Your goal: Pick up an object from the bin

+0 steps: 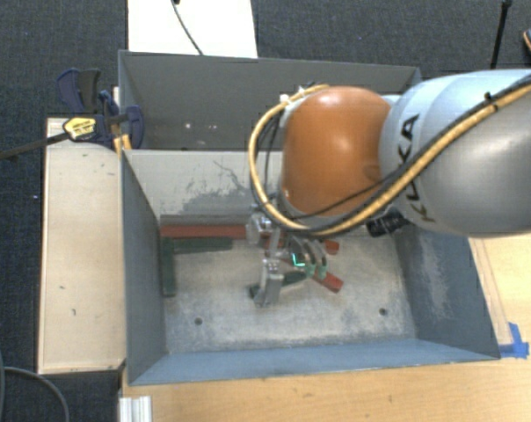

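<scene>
My gripper (268, 287) reaches down to the bin floor near the middle, under the arm's orange cover. Just to its right lies a small green thing (316, 272), and a small red piece (334, 282) rests against that thing's right end. Whether the green thing touches the gripper I cannot tell. Another bit of red (332, 247) shows a little further back, partly hidden by the arm.
A long red-brown bar (202, 231) lies along the back wall at the left. A dark green L-shaped piece (182, 248) sits just in front of it, with one leg running down the left wall. The arm covers the back right of the bin.
</scene>
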{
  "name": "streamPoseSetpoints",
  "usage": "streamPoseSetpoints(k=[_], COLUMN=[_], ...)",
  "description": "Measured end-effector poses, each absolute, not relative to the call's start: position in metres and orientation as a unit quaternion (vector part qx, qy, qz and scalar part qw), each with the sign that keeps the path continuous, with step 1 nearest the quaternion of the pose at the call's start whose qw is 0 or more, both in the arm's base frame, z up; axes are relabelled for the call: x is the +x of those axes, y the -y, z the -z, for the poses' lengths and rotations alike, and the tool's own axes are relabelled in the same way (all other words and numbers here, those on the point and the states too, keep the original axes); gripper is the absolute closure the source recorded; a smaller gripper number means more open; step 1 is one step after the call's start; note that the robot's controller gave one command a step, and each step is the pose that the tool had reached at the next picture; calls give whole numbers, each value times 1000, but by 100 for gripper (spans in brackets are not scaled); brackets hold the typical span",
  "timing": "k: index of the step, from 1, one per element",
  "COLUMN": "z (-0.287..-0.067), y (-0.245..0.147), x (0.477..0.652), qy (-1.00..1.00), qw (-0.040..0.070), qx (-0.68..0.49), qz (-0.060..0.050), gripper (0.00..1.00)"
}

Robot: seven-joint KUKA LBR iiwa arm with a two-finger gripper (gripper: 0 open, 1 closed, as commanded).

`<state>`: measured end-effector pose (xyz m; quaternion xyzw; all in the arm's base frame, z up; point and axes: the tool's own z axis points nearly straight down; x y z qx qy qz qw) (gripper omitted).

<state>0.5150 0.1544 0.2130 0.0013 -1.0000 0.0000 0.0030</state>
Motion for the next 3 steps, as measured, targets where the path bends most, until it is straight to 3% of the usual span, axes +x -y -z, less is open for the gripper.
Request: streamPoseSetpoints(k=[1, 2, 3], z=[-66, -71, -200], y=[-101, -104, -140], x=[545, 546, 533], qy=[1000, 1000, 985], qw=[2, -1, -5], qx=[-9, -11, 170], qz=[-1, 1, 1], gripper=[0, 100, 100])
